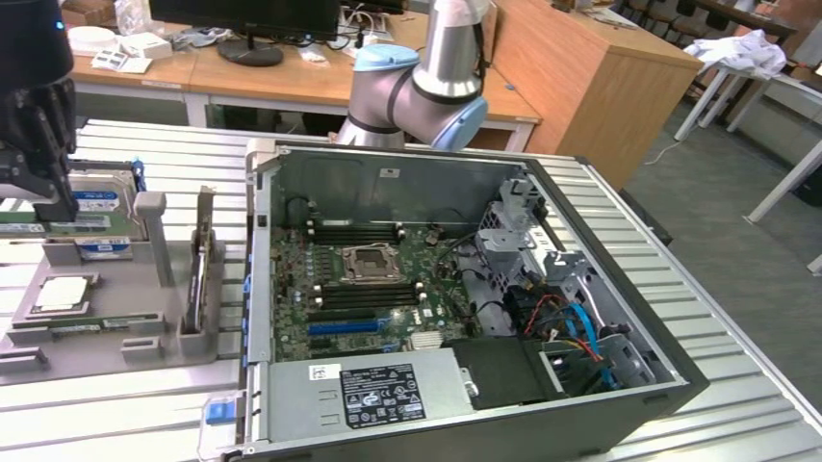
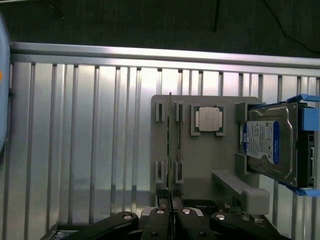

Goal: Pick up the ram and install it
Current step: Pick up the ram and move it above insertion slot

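The ram (image 2: 170,150) is a thin green stick seen edge-on, held up above the slots of a grey parts holder (image 2: 210,165). My gripper (image 2: 172,214) is shut on the stick's middle, one dark finger on each side. In the exterior view the gripper (image 1: 49,207) hangs over the holder (image 1: 129,308) at the exterior view's left, with the green ram (image 1: 37,228) right under its fingers. The stick has left its slots. The open computer case (image 1: 449,289) lies at the centre, and its long black memory slots (image 1: 360,231) flank the processor socket.
A silver hard drive (image 2: 270,145) with a blue-white label stands in the holder beside the ram, also seen as the hard drive (image 1: 96,197). A square processor chip (image 2: 209,119) lies on the holder. Ribbed metal tabletop (image 1: 745,318) surrounds the case. The arm's grey base (image 1: 418,91) rises behind it.
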